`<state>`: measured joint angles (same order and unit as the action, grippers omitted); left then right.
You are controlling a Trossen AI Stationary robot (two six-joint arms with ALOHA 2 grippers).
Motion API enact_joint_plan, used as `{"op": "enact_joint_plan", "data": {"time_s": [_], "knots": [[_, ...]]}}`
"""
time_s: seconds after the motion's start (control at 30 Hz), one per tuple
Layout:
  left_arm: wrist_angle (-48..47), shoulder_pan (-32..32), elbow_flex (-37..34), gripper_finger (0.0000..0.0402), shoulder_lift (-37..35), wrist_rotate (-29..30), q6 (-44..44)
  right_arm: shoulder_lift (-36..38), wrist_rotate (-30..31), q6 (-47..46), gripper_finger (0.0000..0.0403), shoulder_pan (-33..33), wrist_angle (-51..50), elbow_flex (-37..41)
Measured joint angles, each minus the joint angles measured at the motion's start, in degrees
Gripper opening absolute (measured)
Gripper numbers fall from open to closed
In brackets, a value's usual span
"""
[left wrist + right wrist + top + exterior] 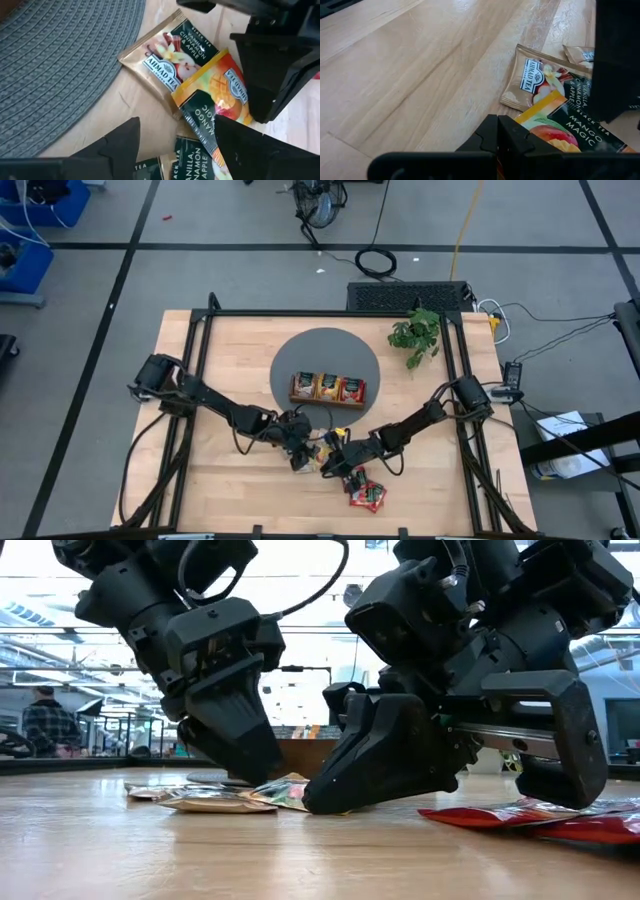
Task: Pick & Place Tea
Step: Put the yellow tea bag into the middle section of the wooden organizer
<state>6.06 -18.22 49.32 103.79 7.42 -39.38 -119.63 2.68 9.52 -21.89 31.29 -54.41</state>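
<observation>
1. Tea sachets (pixel 170 57) lie in a loose, overlapping cluster flat on the wooden tabletop (pixel 230 345), near its front edge and just off the rim of the round grey woven mat (pixel 325 350).
2. In the left wrist view, a beige vanilla-cinnamon-apple sachet lies with its corners pointing diagonally, one corner toward the mat; an orange mango sachet (pixel 220 87) overlaps its edge, skewed at a slightly different angle. They are rectangular, somewhat longer one way than the other.
3. Red sachets (pixel 367 495) lie a little apart, nearer the front edge, beside the right arm.
4. More sachets stand in the wooden tray (pixel 328 389) on the mat, one colour per compartment.
5. Left end effector (pixel 298 452) is low over the cluster, fingers spread and released, holding nothing.
6. Right end effector (pixel 333 463) is just beside it, fingers clenched together, tip on or touching the mango sachet; whether it grips anything I cannot tell.
7. A leafy plant (pixel 416 333) stands at the far right corner.
8. Beyond the tabletop are a grey floor with cables and, in the low view, a person (pixel 45 720) standing far off.
</observation>
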Motion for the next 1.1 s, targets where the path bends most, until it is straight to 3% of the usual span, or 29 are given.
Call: {"op": "enact_joint_plan", "data": {"time_s": [0.6, 0.73, 0.9, 1.1], "knots": [[8.3, 0.5, 0.1, 0.0206, 4.2, -1.9, 2.5, -0.1, 0.1, 0.6, 0.0, 0.0, 0.9, 0.0], [9.1, 0.2, 0.0, 0.0188, 4.3, -2.3, 6.6, -0.1, 0.3, 0.6, 0.0, 0.1, 0.9, 0.0], [10.9, -0.4, 0.0, 0.0132, 4.4, -3.8, 10.4, -0.1, 0.3, 0.6, 0.0, 0.2, 0.9, 0.0], [11.9, -1.1, 0.0, 0.0027, 4.4, -4.0, 14.2, -0.1, 3.0, 0.6, 0.0, 0.0, 1.4, 0.0]]}}
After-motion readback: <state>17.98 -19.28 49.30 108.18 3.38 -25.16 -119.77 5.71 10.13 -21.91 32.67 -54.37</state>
